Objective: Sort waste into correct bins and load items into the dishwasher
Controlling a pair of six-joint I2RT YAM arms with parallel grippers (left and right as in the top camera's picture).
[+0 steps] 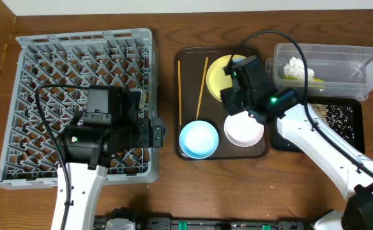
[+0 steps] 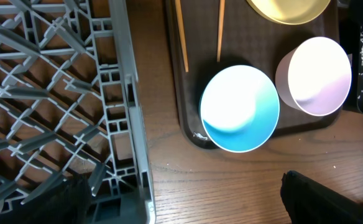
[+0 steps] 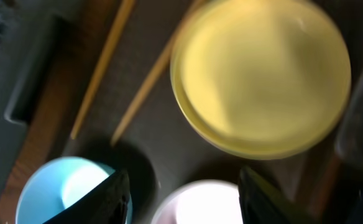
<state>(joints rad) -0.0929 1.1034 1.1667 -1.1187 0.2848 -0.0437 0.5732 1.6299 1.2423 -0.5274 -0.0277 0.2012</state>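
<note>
The right gripper (image 3: pixel 184 200) hovers low over the large dark brown serving tray (image 1: pixel 190 61) with its jaws spread wide and nothing between them. Its two dark fingers (image 3: pixel 110 199) frame the rim of the round white bowl (image 1: pixel 244 131) below without visibly touching it. The round pale-yellow plate (image 3: pixel 262 78) lies just ahead of them, blurred in the right wrist view. The round light-blue bowl (image 1: pixel 198 138) sits beside the white bowl, and two thin wooden chopsticks (image 1: pixel 179 89) lie lengthwise on the tray's left half. The left gripper (image 2: pixel 181 186) is likewise spread and empty, above the right edge of the large square grey plastic dish rack (image 1: pixel 46 57). The clear plastic rectangular tub (image 1: pixel 356 70) holds crumpled white tissue (image 1: pixel 295 66) and a green-and-orange wrapper (image 1: pixel 289 78). Beige rice-like grains (image 1: pixel 330 115) lie in the shallow black rectangular tray (image 1: pixel 356 128).
</note>
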